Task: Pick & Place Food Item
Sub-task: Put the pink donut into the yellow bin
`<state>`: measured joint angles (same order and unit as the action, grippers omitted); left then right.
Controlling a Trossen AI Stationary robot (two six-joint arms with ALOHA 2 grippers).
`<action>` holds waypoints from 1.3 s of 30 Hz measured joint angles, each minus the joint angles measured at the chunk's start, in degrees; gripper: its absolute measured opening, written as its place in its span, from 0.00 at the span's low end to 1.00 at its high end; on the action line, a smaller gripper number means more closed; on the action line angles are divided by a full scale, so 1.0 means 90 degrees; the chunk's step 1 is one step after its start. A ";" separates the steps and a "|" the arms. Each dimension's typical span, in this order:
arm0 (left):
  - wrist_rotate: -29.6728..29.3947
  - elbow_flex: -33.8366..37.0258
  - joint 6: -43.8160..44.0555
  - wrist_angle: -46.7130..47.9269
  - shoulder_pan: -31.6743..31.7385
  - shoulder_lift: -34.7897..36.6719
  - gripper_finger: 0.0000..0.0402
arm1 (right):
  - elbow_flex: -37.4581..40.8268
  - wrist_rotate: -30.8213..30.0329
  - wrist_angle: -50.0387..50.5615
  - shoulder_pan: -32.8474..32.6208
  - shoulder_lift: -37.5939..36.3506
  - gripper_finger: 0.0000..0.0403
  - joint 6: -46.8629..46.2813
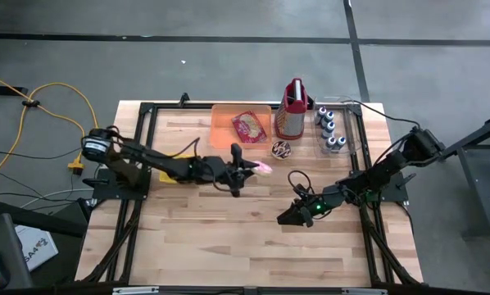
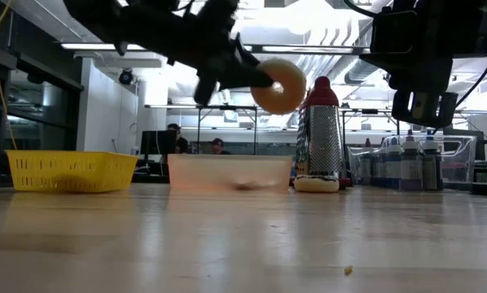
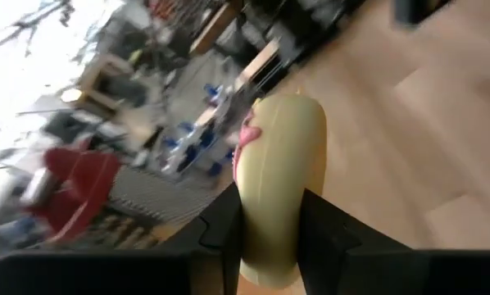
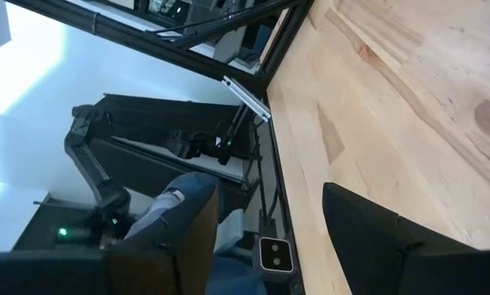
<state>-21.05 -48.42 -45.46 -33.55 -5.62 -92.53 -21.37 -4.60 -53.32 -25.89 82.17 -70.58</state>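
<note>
Over the light wooden slatted table [image 1: 229, 238], the left gripper [image 1: 257, 169] has its fingers pinching a pale yellow ring-shaped donut with pink icing [image 2: 279, 85] up in the air just short of the translucent orange plastic bin [image 1: 222, 123], while the right gripper [image 1: 288, 217] waits half open near the table's right side.

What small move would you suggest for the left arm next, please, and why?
Probably carry the donut toward the orange bin: the left end effector grips it clear above the table, just short of the bin, which already holds a packaged food item.

Two dark jointed arms [image 1: 155, 161], black cables (green light)
</note>
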 joint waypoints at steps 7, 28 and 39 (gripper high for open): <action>0.0706 -0.0002 0.0904 0.1411 0.0516 0.0991 0.21 | 0.0000 0.0000 0.0010 0.0000 0.0000 0.51 0.0127; -0.2561 -0.0007 0.5983 0.7108 -0.0880 0.3708 0.21 | -0.0002 0.0002 0.0430 0.0000 0.0000 0.51 0.0205; -0.3433 -0.0005 0.8191 0.9298 -0.1814 0.3106 0.21 | -0.0001 0.0002 0.0430 0.0000 0.0000 0.51 0.0327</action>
<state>-51.94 -48.47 28.26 50.13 -21.94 -64.57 -21.38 -4.58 -49.45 -25.89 82.17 -67.64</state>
